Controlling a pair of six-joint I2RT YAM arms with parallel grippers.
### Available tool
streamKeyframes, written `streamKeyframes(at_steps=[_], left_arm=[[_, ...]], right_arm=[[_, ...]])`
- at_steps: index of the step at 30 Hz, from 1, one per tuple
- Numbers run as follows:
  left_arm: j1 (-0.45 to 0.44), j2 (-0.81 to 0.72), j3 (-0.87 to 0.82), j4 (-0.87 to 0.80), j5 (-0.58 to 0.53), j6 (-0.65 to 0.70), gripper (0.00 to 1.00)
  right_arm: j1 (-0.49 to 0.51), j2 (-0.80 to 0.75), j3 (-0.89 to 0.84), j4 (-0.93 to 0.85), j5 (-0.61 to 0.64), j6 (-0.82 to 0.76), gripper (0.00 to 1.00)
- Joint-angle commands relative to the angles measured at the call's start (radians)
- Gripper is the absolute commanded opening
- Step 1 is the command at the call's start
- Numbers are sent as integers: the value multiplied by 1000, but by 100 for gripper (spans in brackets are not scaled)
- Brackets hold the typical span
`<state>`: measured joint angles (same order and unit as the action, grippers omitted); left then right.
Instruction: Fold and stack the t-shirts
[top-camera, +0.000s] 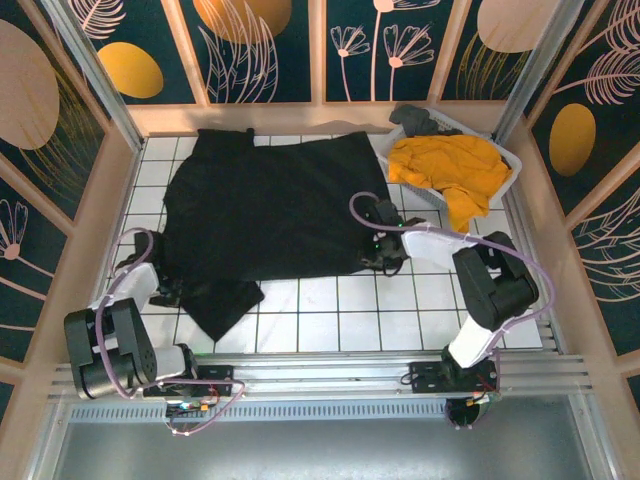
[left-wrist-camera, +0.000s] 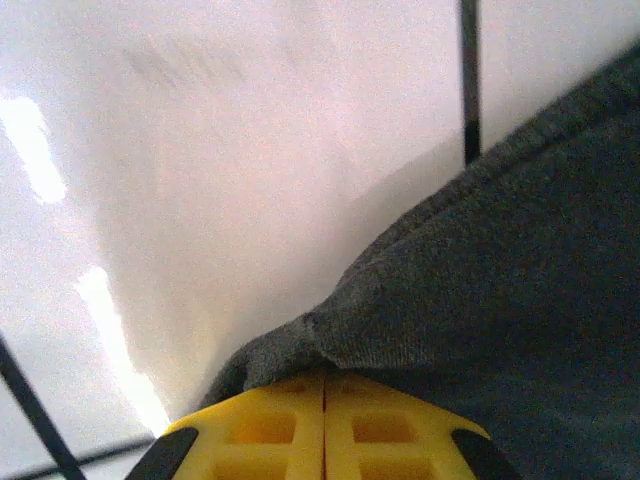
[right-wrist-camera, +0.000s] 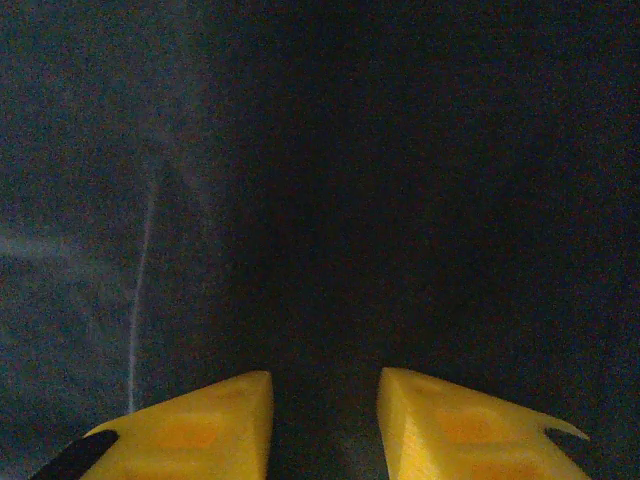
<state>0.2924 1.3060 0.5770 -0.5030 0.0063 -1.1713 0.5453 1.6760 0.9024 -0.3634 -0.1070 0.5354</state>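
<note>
Your left fingers (left-wrist-camera: 250, 430) pinch the black shirt (top-camera: 270, 210) at its edge; your right fingers (right-wrist-camera: 200, 425) stand apart over its cloth. It's spread on the worktop (top-camera: 350, 310), first fold starting: close right, lift together. The yellow shirt (top-camera: 450, 165) sits in the basket (top-camera: 511, 162)

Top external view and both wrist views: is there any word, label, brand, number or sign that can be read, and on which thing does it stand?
None: no text can be read in these views.
black t-shirt: plain, no print or tag visible.
mustard-yellow t-shirt: plain.
white basket: no marking visible.
wall panels: painted plants and ovals, no letters.
small circuit board: too small to read.
</note>
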Motion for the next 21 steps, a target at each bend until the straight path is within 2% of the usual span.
streamKeyframes(at_steps=[1,3,5,9,12,17,21], left_arm=[[84,50,44,-55,-79,76,8],[127,87,80,-62,-87,96,8],[143,103,108,-62,-90,96,8],[143,100,145,-60,-74,93,8],[143,79,164,-72,-65,111,8],[122,55,245,-114,-78,163,9],[0,93,305,-68,-25,153,12]], right_arm=[[92,-42,-93,-137,-137,26,32],[117,-105,-128,-138,-158,32,32],[104,-181,-147,-140,-119,40,32],[-7,-313,-158,-120,-67,40,35],[-109,-355,-136,-93,-43,23,39],[-189,-313,-50,-15,36,-2,38],[-200,-183,45,82,41,14,39]])
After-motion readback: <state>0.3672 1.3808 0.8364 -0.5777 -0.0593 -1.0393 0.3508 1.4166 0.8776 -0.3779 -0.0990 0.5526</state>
